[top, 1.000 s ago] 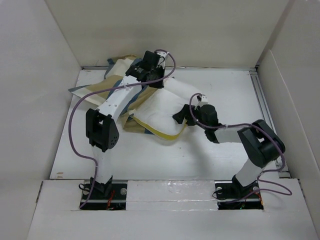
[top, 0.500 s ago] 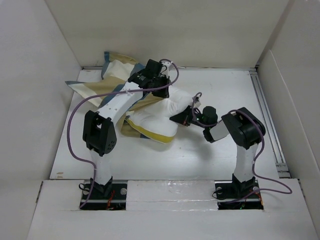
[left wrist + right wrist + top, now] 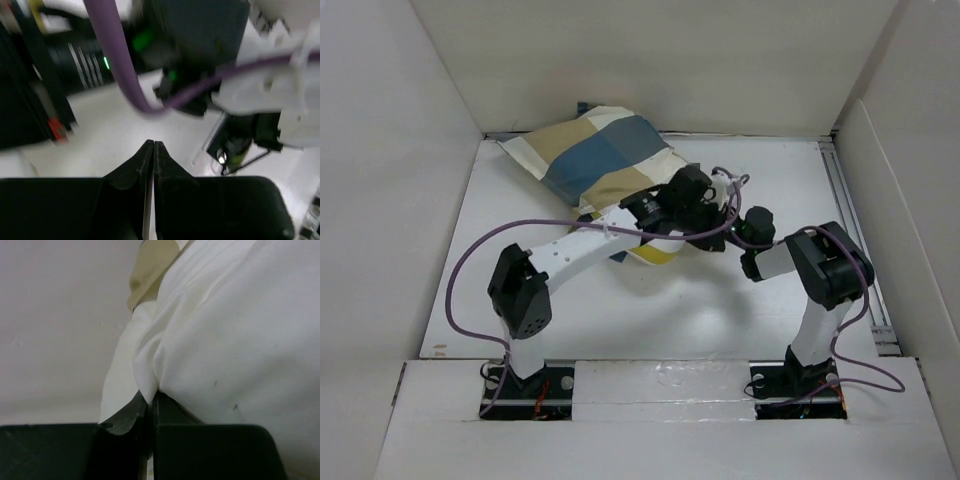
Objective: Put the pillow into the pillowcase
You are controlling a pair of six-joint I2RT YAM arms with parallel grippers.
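Note:
The checked blue, tan and cream pillowcase (image 3: 600,160) lies bulging at the back left of the table. Of the white pillow (image 3: 658,252), only a corner with its yellow edge shows from under it. My right gripper (image 3: 151,395) is shut on a fold of the pillow's white fabric (image 3: 235,335), and a tan strip of the pillowcase (image 3: 150,270) shows above that. My left gripper (image 3: 153,142) is shut with nothing between its jaws. In the top view it sits over the pillow's right end (image 3: 700,195), right against the right wrist (image 3: 757,225).
White walls close in the table on three sides. A metal rail (image 3: 845,200) runs along the right edge. Purple cables (image 3: 465,270) loop off both arms, and one crosses close in front of the left wrist camera (image 3: 112,55). Both wrists crowd together mid-table.
The right gripper has closed on the pillow's fabric. The left arm has swung from the back toward the right and front. The pillowcase now lies spread over most of the pillow.

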